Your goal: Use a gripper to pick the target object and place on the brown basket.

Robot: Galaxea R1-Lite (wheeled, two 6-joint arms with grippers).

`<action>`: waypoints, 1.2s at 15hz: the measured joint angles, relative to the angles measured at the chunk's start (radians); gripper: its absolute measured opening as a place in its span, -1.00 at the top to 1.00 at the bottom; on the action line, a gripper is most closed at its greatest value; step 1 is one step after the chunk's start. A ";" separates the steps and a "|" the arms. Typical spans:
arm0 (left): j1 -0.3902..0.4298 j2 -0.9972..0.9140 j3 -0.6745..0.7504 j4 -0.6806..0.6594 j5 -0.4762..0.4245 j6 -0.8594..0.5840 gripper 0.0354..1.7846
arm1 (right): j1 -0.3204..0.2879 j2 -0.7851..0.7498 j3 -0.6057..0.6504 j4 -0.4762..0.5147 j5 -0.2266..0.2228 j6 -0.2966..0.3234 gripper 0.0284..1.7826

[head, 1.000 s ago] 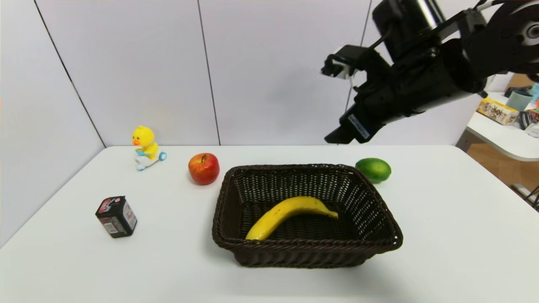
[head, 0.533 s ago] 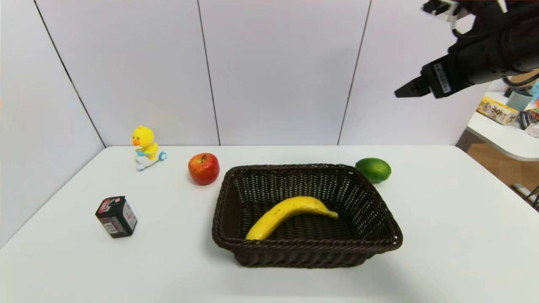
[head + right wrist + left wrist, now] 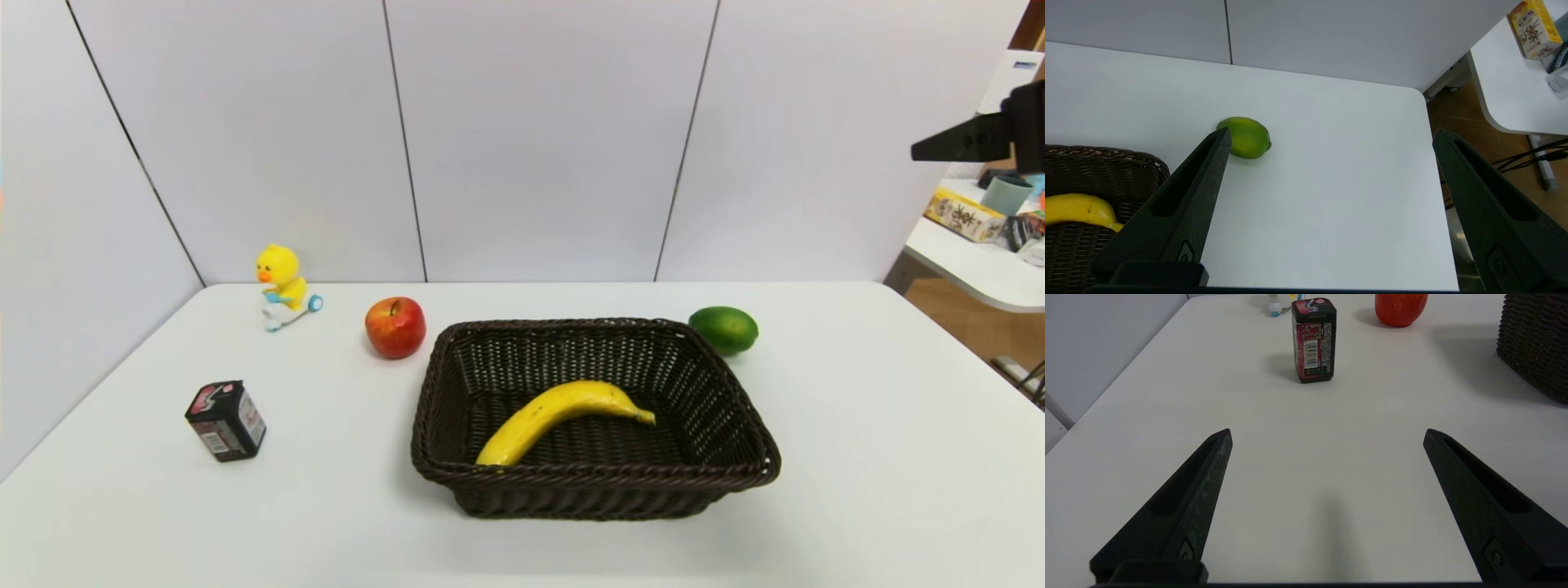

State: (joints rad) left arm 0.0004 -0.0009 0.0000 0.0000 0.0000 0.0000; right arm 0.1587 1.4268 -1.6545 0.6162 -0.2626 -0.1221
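Right claw (image 3: 1331, 139) higher, retracted, spread.

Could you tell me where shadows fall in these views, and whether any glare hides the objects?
Head view: soft, even light, with only a faint shadow on the table beside the brown basket, and no glare on the banana. Left wrist view: the small dark box throws a soft shadow to one side. Right wrist view: a slight shadow hugs the lime.
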 joint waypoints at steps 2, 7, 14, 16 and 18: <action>0.000 0.000 0.000 0.000 0.000 0.000 -0.89 | -0.025 -0.109 0.148 -0.082 0.004 -0.011 -0.90; 0.000 0.000 0.000 0.000 0.000 0.000 -0.89 | -0.070 -0.376 0.434 -0.257 0.074 -0.055 -0.90; 0.000 0.000 0.000 0.000 0.000 0.000 -0.89 | -0.122 -0.815 0.959 -0.463 0.088 -0.106 -0.90; 0.000 0.000 0.000 0.000 0.000 0.000 -0.89 | -0.126 -0.909 1.065 -0.541 0.091 -0.109 -0.90; 0.000 0.000 0.000 0.000 0.000 0.000 -0.89 | -0.128 -0.988 1.159 -0.620 0.093 -0.110 -0.90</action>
State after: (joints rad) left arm 0.0009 -0.0009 0.0000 0.0000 0.0000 0.0000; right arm 0.0311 0.4391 -0.4953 -0.0043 -0.1694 -0.2317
